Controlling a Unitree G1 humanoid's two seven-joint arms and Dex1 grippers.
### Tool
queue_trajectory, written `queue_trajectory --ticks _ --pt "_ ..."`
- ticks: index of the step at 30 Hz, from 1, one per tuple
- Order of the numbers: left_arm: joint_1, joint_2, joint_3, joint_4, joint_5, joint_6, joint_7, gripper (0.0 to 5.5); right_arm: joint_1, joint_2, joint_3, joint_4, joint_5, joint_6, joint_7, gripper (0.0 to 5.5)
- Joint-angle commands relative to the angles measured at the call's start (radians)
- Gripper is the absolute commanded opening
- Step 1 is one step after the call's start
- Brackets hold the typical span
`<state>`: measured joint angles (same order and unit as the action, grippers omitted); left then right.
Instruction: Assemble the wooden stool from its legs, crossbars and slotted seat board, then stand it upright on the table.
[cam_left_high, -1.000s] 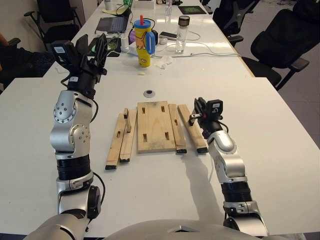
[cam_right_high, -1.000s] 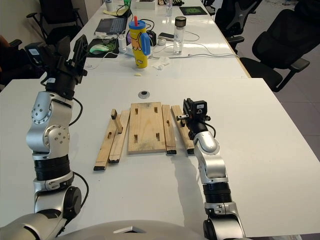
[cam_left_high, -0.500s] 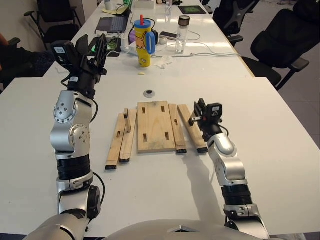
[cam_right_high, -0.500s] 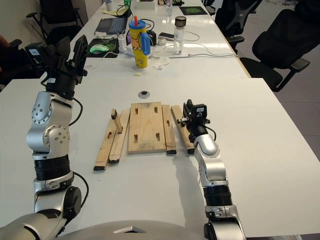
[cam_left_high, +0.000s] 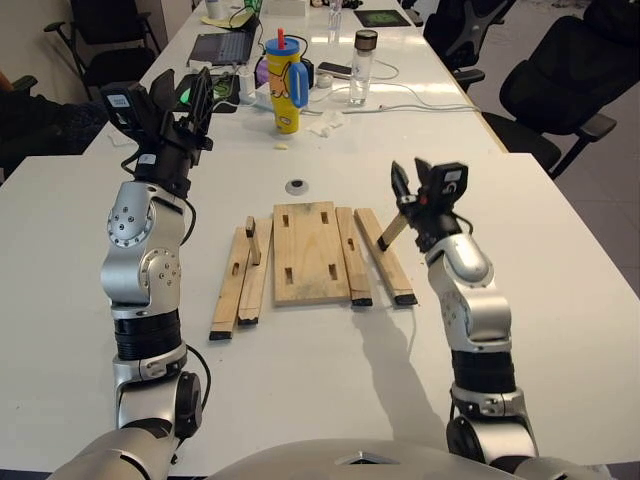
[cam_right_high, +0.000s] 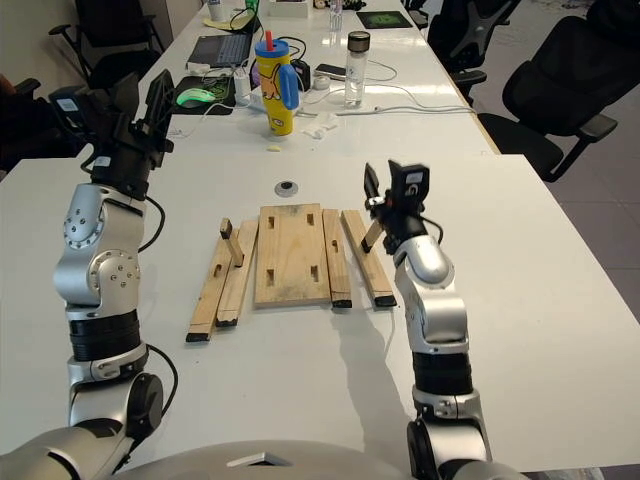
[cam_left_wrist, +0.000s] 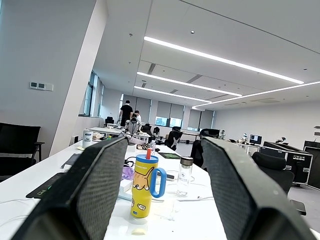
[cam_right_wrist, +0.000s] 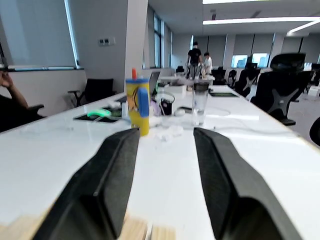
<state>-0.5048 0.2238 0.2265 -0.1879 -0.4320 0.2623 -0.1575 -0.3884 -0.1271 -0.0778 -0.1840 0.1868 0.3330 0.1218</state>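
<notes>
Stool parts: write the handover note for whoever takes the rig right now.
Left claw: open, empty, held high on the left.
Right claw: open, above the far end of the two right legs; a short piece slants up toward it, contact unclear.
Seat board lies flat between; two more legs and a crossbar lie left of it.
Done: nothing joined.
To do: all assembly, then standing it upright.

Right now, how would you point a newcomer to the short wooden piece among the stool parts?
On the white table, find the wide slotted board in the row of wooden parts. On the robot's left of it lie two long slats side by side; the short stick rests on them near their far end. It is much shorter than every other piece.
</notes>
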Motion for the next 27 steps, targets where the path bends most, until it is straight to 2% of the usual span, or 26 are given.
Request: queue_trajectory --ticks 1,4,8,14,22,24,27 --pt "0.004 -0.009 -0.006 -0.005 0.007 -0.006 0.002 2.75 -0.137 -0.017 -0.075 0.061 0.075 0.026 0.010 1.56" --pt "-0.003 -0.010 -0.005 0.004 0.008 -0.008 -0.002 2.75 -0.176 -0.024 -0.137 0.114 0.126 0.050 0.000 1.06" --pt "-0.008 -0.012 -0.006 0.012 0.011 -0.012 -0.003 2.75 -0.205 -0.029 -0.191 0.171 0.196 0.083 0.009 1.06" --pt "-0.014 -0.015 -0.006 0.022 0.012 -0.017 -0.002 2.75 -0.207 -0.029 -0.178 0.203 0.218 0.120 0.032 1.06" --pt "-0.018 -0.010 -0.003 0.033 0.009 -0.023 -0.006 2.75 -0.227 -0.015 -0.192 0.130 0.214 -0.040 0.029 1.06" --pt "-0.017 -0.010 -0.002 0.033 0.009 -0.024 -0.007 2.75 -0.184 -0.002 -0.147 0.211 0.181 -0.006 0.019 1.06" --pt "-0.022 -0.013 -0.005 0.036 0.010 -0.027 -0.007 2.75 -0.070 0.016 -0.025 0.476 0.086 0.198 -0.014 1.06"
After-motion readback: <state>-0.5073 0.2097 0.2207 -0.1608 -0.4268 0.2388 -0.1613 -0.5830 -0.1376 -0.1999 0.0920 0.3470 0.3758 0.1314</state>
